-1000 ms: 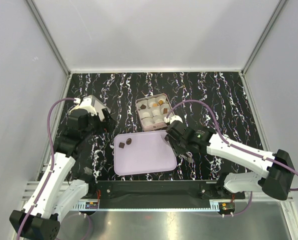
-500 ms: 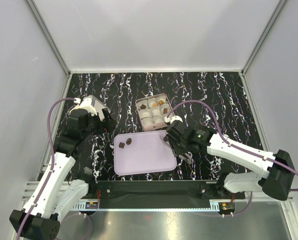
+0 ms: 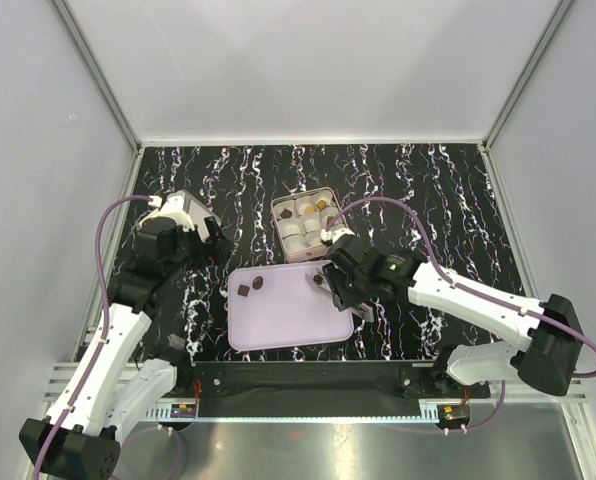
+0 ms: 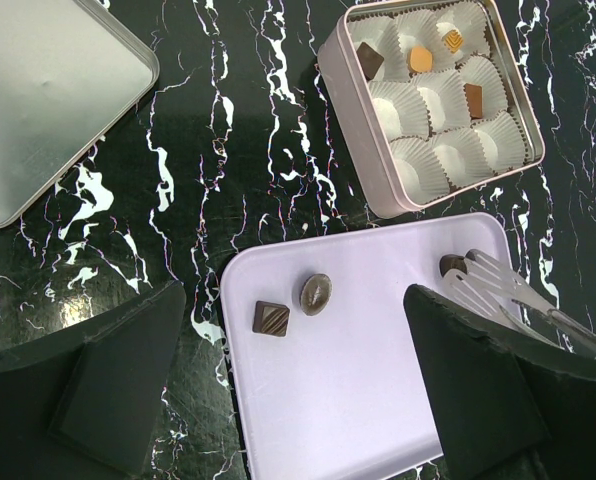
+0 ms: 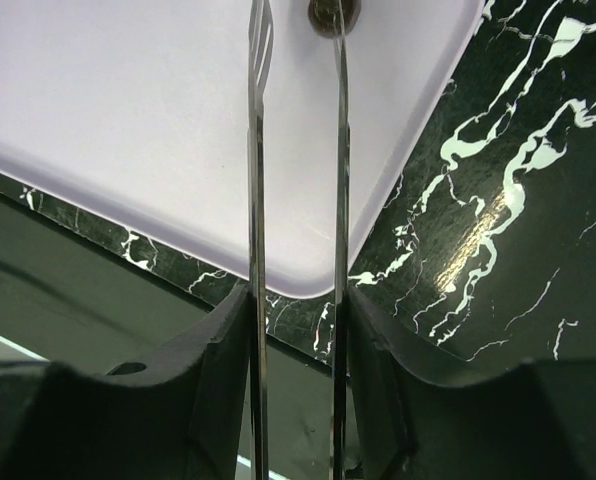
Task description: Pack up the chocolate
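Seven pieces of chocolate (image 4: 271, 317) are showing, by our count. Four are sitting in the square tin (image 4: 353, 150), each in its own cup among the nine white paper cups (image 4: 418, 165). One dark brown and two orange-tan pieces are lining the far row, and one brown piece is resting in the middle row.

Three are lying on the lilac tray (image 4: 358, 390) just beside the tin. A dark square and a dark oval are sitting close together toward its left, and a round brown one is lying near its right edge.

The right gripper (image 5: 298, 300) is clamping one pair of metal tongs (image 5: 255, 150), whose two blades are standing apart. Their tips are reaching the round piece, with one blade crossing over it, and we are not seeing it pinched between them.

The left gripper (image 4: 294, 300) is hanging with its two fingers spread wide, gripping nothing. One tin lid (image 4: 48, 100) is lying on the marbled table (image 4: 238, 150), left of the tin.
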